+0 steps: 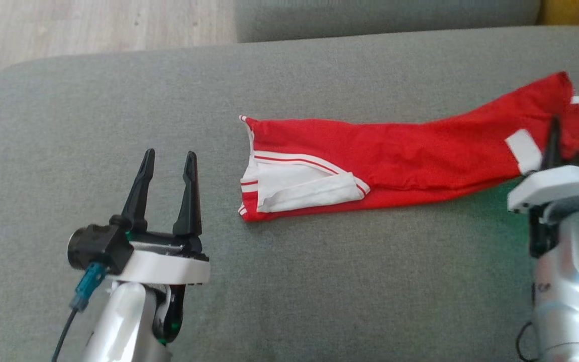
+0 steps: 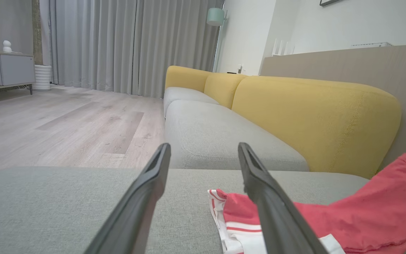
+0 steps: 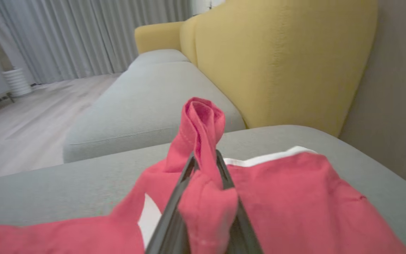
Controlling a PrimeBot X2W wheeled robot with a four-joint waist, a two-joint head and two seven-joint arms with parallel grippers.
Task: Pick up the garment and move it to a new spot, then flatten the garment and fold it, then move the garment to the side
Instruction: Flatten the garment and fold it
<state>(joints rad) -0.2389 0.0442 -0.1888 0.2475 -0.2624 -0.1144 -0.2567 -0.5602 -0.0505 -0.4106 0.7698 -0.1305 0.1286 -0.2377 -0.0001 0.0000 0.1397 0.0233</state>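
Red garment (image 1: pixel 400 156) laid long across the centre and right of the head view, on a grey cushion (image 1: pixel 93 125).
Right gripper (image 1: pixel 554 141) at the right edge, clenched on a bunched fold of the cloth. Left gripper (image 1: pixel 169 161) at lower left, spread wide, grasping nothing, apart from the white-striped hem. Probably the folding step, with flattening already done. Next: lifting clear without slipping, then folding the cloth over onto itself.
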